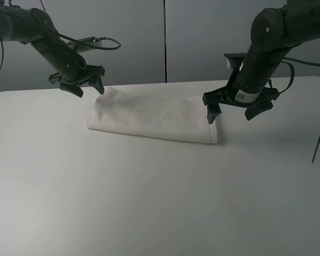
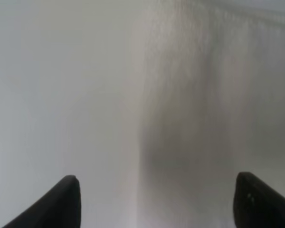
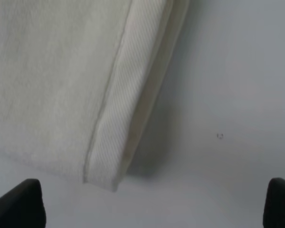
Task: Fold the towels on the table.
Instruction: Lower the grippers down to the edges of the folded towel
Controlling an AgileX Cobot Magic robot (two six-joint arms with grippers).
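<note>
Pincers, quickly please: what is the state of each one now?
Left pincer: open, holding nothing.
Right pincer: open, holding nothing.

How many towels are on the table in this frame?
1. The white terry-cloth towel lies folded toward the far side of the plain white table, between the left claw and the right claw; its layers could hide another.

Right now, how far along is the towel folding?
Done: the towel lies on the table folded into a long strip, layers showing at its banded end. In hand: nothing; the left gripper and right gripper hang open over its two ends. Left: probably a further fold to shorten it.
</note>
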